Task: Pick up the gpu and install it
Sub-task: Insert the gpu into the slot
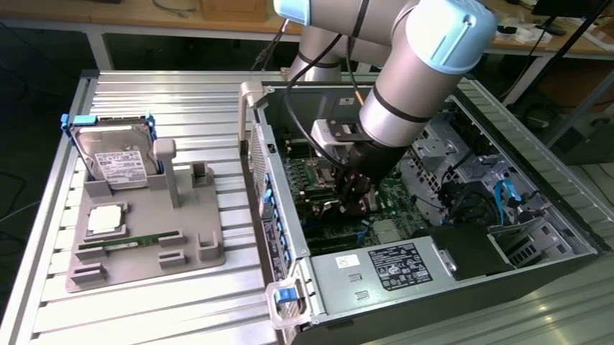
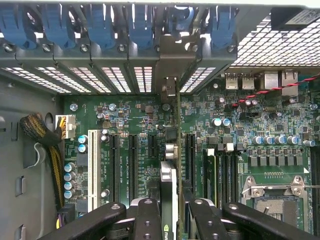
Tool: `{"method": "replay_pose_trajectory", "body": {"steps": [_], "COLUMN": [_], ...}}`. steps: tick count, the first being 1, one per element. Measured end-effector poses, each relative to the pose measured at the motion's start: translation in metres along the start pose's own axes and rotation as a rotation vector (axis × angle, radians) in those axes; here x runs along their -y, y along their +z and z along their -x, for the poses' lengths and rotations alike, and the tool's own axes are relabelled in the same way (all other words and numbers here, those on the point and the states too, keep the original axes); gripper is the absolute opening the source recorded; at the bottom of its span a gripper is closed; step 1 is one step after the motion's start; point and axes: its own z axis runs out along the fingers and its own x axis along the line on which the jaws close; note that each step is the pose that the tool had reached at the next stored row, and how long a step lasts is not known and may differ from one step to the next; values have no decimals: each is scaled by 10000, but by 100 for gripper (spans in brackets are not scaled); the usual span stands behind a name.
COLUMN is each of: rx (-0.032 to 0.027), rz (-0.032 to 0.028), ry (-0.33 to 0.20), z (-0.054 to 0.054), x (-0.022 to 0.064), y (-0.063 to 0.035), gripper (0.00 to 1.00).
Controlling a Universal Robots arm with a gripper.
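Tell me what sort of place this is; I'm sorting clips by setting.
Probably a robotics lab bench set up for PC assembly: an open computer case with its motherboard exposed, a grey parts fixture holding a hard drive, and wooden workbenches behind.

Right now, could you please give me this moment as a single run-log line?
gripper: shut on thin dark gpu card | place: inside open computer case, edge-on over green motherboard slots | seating: cannot tell | grey parts tray: holds silver hard drive

The gpu stands on edge on the motherboard.
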Motion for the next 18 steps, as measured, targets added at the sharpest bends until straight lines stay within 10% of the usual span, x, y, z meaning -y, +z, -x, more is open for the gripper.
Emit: {"method": "replay_pose_trajectory", "body": {"steps": [18], "rx": [2], "rz": [-1], "ry": [0], "z": [-2], "x": [7], "y": [58], "gripper": [27]}}
